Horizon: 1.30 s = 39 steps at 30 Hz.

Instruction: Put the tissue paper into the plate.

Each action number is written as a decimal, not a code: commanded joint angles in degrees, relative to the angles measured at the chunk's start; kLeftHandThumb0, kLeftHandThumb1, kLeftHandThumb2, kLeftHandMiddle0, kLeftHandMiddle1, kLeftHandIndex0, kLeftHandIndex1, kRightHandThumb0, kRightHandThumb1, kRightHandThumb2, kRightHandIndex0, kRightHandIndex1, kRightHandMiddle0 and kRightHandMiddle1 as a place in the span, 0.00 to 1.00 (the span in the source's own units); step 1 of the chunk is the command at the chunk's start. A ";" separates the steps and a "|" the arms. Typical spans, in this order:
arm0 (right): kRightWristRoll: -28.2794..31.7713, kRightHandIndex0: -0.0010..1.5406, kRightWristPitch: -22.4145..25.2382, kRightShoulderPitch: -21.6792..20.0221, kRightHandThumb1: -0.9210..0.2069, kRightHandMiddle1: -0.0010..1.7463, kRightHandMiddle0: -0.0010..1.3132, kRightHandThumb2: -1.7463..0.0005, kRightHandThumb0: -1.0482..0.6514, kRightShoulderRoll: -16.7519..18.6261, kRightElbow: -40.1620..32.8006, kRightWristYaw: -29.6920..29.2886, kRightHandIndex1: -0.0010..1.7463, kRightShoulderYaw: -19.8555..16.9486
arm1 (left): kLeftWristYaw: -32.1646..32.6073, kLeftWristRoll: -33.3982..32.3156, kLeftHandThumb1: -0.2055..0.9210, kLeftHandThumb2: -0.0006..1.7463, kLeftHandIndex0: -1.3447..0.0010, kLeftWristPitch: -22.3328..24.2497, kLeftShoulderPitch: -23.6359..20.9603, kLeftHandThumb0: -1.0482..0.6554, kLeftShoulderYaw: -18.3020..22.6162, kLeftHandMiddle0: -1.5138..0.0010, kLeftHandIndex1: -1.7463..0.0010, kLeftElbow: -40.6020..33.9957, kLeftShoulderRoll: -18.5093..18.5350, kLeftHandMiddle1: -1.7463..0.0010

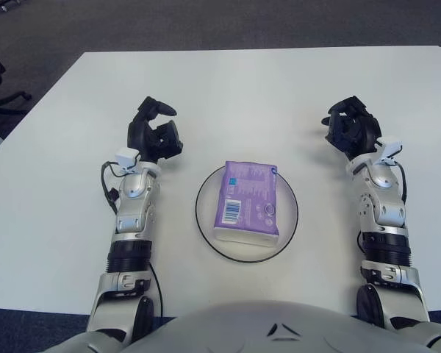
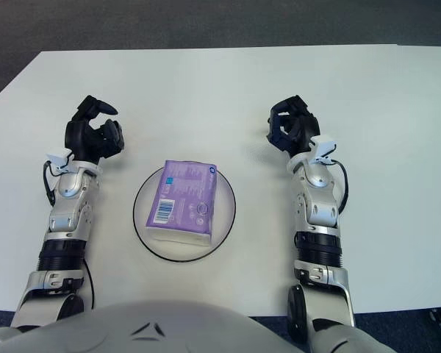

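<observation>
Here, white table (image 1: 228, 88) over dark grey carpet (image 1: 206, 22).

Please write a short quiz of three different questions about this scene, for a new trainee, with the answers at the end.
1. True or false: the purple tissue pack lies inside the plate.
2. Which hand holds the pack? A) left hand B) right hand C) neither
3. Fill in: the plate stands on the white ____.

Key: 1 true. 2 C: both hands hold nothing, one on each side of the plate. 3 table.
</observation>
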 commanded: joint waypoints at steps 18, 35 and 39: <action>-0.36 0.68 2.42 3.63 0.45 1.00 0.41 0.31 0.35 2.47 7.12 -2.31 1.00 1.09 | -1.12 0.20 0.56 0.67 0.61 1.63 7.18 0.36 -1.34 0.15 0.00 7.92 -2.66 0.00; -1.86 0.68 -2.47 2.27 0.45 1.00 0.41 0.32 0.35 1.05 15.44 -0.94 1.00 1.49 | -4.40 -2.40 0.56 0.68 0.61 8.13 5.62 0.35 -0.16 0.15 0.00 12.16 -2.13 0.00; -2.53 0.68 -1.88 2.19 0.44 1.00 0.40 0.32 0.35 1.17 15.56 -2.00 1.00 1.73 | -4.61 -2.54 0.56 0.68 0.61 9.39 5.35 0.35 0.11 0.15 0.00 12.57 -2.21 0.00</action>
